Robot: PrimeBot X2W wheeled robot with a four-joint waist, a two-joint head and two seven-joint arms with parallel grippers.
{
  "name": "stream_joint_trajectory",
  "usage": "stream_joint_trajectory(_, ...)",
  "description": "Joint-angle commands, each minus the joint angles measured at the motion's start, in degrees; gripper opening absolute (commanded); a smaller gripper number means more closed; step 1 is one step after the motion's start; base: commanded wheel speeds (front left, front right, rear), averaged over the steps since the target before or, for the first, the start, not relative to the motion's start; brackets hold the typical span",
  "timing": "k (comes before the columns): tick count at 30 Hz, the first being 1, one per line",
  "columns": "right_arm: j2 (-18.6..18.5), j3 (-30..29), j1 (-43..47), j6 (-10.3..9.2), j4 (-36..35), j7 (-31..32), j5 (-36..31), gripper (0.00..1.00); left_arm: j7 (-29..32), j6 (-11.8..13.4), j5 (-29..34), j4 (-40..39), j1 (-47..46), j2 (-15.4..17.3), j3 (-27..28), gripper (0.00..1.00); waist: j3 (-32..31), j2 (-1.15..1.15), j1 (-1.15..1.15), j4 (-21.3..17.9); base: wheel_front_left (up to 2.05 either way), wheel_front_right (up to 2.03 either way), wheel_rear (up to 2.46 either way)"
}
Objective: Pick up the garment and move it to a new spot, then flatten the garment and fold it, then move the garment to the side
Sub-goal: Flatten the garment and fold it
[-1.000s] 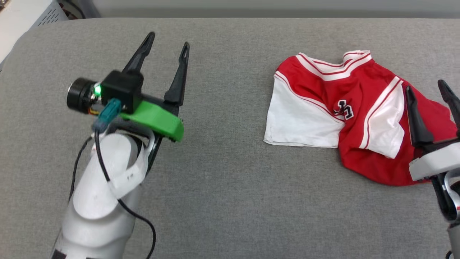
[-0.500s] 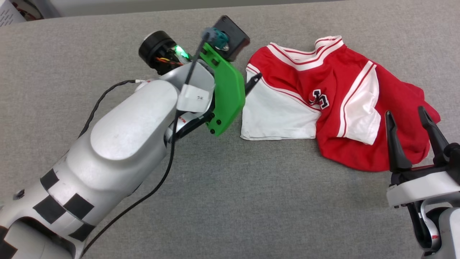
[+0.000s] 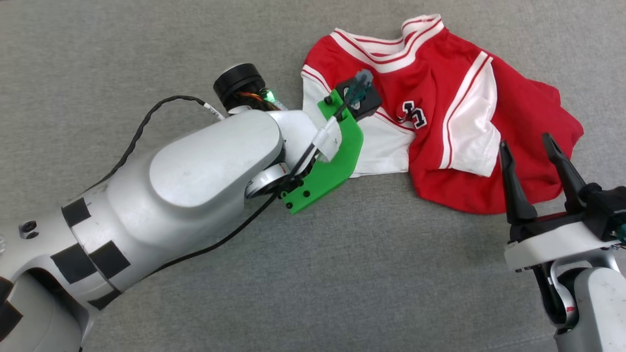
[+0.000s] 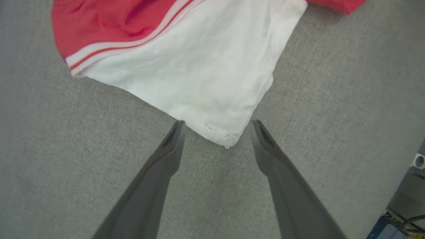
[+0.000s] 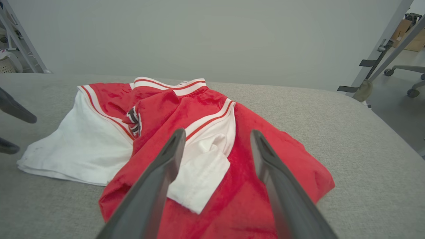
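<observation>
The garment (image 3: 440, 98), a red jersey with white sleeves and striped collar, lies crumpled on the grey table, partly folded over itself. My left arm (image 3: 215, 166) reaches across to its left white sleeve. In the left wrist view my left gripper (image 4: 217, 123) is open and points down, with the sleeve's corner (image 4: 225, 137) between its fingertips and nothing gripped. My right gripper (image 3: 527, 144) is open at the garment's near right edge, above the red cloth. In the right wrist view the right gripper (image 5: 216, 132) looks over the garment (image 5: 212, 109), and the left gripper's fingers (image 5: 16, 114) show at the left edge.
The grey padded table (image 3: 342, 274) spreads wide to the left and front of the garment. Its right edge (image 5: 391, 132) drops to a floor with a metal post (image 5: 375, 63) and an office chair (image 5: 411, 79). Shelving (image 5: 13, 39) stands far left.
The head camera has tipped down and turned. My left arm swung from the table's left across to the white sleeve and now points down. The right gripper stays open by the garment's near right edge.
</observation>
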Motion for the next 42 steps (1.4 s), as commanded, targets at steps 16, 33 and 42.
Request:
stream_joint_trajectory(16,0.21,2.47,-5.4,-0.03,5.27,-3.12,1.38,1.0,9.3,-0.15,5.28,-2.51,7.12,3.92,-0.18,0.0,6.76,0.22,0.0,-4.25,0.0,0.0,0.0)
stream_joint_trajectory(33,-1.32,0.47,-2.26,-0.03,8.09,-2.99,1.39,1.0,-2.88,-0.15,-0.36,-3.61,5.56,6.69,-0.19,0.0,-0.51,0.22,0.0,2.08,0.0,0.0,0.0)
stream_joint_trajectory(42,-1.84,-0.82,0.57,-0.03,6.47,-1.3,1.03,1.0,-8.8,-0.15,-6.16,-3.45,7.52,18.55,-0.19,0.0,-4.16,0.22,0.0,6.33,0.0,0.0,0.0)
